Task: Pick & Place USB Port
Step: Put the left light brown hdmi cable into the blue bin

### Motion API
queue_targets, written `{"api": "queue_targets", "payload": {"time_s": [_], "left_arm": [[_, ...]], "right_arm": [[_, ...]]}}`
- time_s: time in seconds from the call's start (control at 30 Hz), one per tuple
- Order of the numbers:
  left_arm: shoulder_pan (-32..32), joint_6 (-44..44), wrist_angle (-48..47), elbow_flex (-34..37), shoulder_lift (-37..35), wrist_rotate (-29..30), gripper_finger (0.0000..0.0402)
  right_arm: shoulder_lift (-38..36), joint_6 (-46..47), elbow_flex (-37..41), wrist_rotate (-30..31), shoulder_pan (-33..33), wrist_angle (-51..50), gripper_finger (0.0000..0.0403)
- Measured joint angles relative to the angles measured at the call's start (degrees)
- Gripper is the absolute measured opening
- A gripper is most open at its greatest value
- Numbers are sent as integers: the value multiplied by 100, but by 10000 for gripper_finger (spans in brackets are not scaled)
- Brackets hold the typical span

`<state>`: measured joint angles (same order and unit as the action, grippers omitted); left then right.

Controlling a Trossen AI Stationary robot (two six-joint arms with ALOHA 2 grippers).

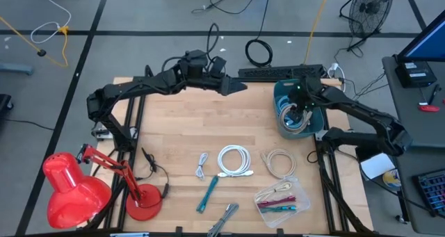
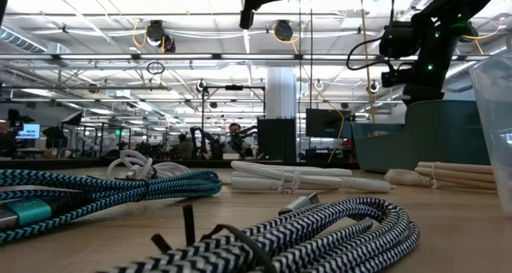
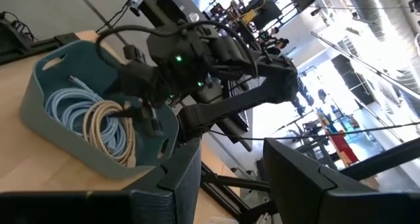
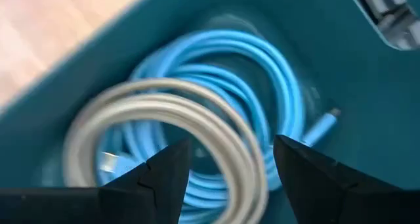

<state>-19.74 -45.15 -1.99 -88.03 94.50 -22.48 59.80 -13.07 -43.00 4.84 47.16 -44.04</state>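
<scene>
Nothing readable showed anywhere I looked. No label, brand, number or sign could be made out on the teal bin point(image 1: 316, 123), on the coiled cables, on the red lamp point(image 1: 73, 188), or on the arms. The lit screens far back in the room point(image 2: 29, 131) were too small to read.
</scene>
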Motion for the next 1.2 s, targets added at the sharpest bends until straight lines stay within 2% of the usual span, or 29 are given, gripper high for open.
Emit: {"api": "queue_targets", "payload": {"time_s": [0.1, 0.3, 0.43, 0.5, 0.63, 0.83, 1.0, 1.2], "left_arm": [[4, 0, -6, 0, 0, -4, 168], [2, -20, -4, 0, 0, 0, 168], [2, -22, -6, 0, 0, 0, 168], [2, -22, -5, 0, 0, 3, 168], [2, -22, -6, 0, 0, 122, 168], [-11, -53, -4, 0, 0, 309, 168], [-10, -69, -1, 0, 0, 311, 168], [-11, -146, 1, 0, 0, 313, 168]], "right_arm": [[96, -125, 0, 282, 13, -6, 210], [226, -130, 0, 318, 59, -161, 210], [312, 187, -105, 1155, 73, -549, 210], [374, 338, -198, 1305, 153, -738, 210], [585, 639, -244, 856, 384, -1231, 210], [600, 638, -247, 823, 415, -1193, 210], [598, 604, -247, 538, 415, -1221, 209], [660, 603, -247, 545, 413, -1234, 189]]}}
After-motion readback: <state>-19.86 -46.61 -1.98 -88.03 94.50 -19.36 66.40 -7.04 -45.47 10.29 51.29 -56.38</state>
